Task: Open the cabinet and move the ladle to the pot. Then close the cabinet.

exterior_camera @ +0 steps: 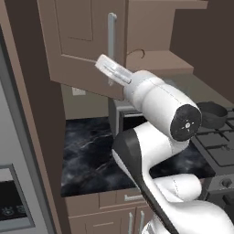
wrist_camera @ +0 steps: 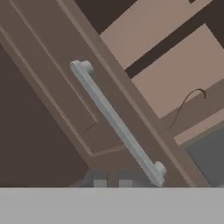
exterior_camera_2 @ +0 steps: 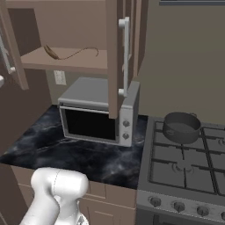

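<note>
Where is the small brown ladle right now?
The small brown ladle lies on the open brown wall cabinet's shelf, toward its left end in the right base view, above the grey microwave. The hand view shows its thin curved handle.

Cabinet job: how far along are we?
Done: both doors of the brown wall cabinet stand open, the shelf exposed. In hand: the claw faces the left door's long silver bar handle, not gripping it. Left: the small brown ladle lies on the shelf, the round dark grey pot waits on the stove, and the doors need closing.
</note>
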Robot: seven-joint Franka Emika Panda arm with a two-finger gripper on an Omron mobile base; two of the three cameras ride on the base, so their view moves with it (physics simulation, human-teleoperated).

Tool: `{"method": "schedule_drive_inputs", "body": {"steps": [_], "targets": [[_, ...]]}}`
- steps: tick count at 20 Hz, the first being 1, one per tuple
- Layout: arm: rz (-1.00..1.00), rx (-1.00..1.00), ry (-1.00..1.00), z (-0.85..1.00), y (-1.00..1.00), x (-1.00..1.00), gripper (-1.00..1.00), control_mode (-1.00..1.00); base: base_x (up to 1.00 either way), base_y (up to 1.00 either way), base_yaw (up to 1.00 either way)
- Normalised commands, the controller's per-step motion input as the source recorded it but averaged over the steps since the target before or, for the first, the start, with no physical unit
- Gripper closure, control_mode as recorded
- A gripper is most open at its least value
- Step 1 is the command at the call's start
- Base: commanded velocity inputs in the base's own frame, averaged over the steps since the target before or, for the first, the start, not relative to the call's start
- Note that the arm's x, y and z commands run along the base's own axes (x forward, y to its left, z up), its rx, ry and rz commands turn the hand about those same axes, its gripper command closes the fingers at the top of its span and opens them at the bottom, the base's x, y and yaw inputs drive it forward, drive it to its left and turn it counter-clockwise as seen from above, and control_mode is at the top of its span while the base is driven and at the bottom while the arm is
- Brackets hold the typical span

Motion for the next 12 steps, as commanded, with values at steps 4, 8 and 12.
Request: {"method": "schedule_drive_inputs", "body": {"steps": [4,8,12], "targets": [[0.19,0.25,0.03,0.2,-0.33,-0.77,-1.0,-1.0,0.0,0.0,0.0],[0.19,0.33,0.06,0.0,-0.61,-0.09,-1.0,-1.0,0.0,0.0,0.0],[0.19,0.33,0.04,0.0,-0.64,0.05,-1.0,-1.0,0.0,0.0,0.0]]}}
